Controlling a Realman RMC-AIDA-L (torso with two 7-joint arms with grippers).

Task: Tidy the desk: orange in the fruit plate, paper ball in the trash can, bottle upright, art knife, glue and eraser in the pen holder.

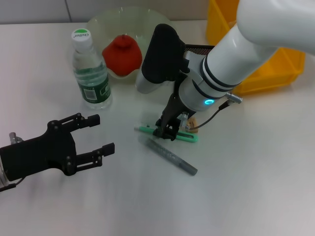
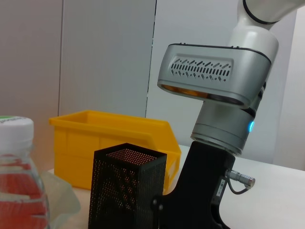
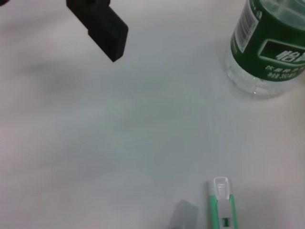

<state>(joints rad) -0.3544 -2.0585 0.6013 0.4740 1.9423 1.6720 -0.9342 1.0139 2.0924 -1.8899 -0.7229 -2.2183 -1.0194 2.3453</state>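
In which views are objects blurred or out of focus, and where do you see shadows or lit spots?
Left wrist view: the bottle at the edge is soft, while the pen holder looks sharp. Right wrist view: the dark finger of the left gripper is blurred, and a faint grey shadow lies on the table. Head view: a blue light glows on the right arm.

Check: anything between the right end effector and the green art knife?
Nothing visible. The right end effector is already down on the art knife. The grey stick lies just beside it, and the bottle stands well off.
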